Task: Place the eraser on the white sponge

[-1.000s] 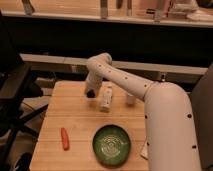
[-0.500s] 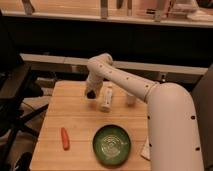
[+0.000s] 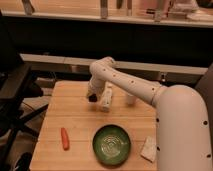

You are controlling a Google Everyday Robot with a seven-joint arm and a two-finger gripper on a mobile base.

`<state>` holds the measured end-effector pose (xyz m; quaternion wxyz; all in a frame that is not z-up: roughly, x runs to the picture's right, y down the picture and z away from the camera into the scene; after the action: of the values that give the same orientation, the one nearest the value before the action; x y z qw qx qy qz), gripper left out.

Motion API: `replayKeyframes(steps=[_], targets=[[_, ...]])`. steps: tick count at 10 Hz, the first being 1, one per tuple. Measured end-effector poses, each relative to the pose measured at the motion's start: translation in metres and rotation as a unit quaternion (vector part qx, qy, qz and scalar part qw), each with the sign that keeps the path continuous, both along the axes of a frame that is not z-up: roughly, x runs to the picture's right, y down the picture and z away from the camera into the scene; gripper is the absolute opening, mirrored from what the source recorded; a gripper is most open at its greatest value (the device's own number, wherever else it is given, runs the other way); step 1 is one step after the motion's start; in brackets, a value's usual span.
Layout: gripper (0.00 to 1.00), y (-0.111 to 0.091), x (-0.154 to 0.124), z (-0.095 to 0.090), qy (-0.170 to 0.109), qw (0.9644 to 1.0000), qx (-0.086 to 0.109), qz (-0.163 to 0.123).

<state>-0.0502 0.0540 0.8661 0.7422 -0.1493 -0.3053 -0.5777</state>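
On the near part of the wooden desk [image 3: 75, 115] lie a green plate [image 3: 112, 145], an orange stick [image 3: 64, 138] to its left and a pale speckled square [image 3: 149, 148] to its right. Farther back, the pincer [image 3: 92, 97] hangs low over the desk, closed on the black eraser [image 3: 92, 99], just left of the white sponge [image 3: 106, 97]. A small white cup [image 3: 130, 99] stands beyond.

Orange stick [image 3: 64, 138], green plate [image 3: 112, 145], white cup [image 3: 130, 98] on table [image 3: 75, 112].
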Motion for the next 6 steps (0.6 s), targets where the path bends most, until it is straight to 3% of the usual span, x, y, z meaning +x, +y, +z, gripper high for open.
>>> replayKeyframes(steps=[6], targets=[[0.0,0.011,0.021,-0.01,0.005,0.9998,0.002,0.018]])
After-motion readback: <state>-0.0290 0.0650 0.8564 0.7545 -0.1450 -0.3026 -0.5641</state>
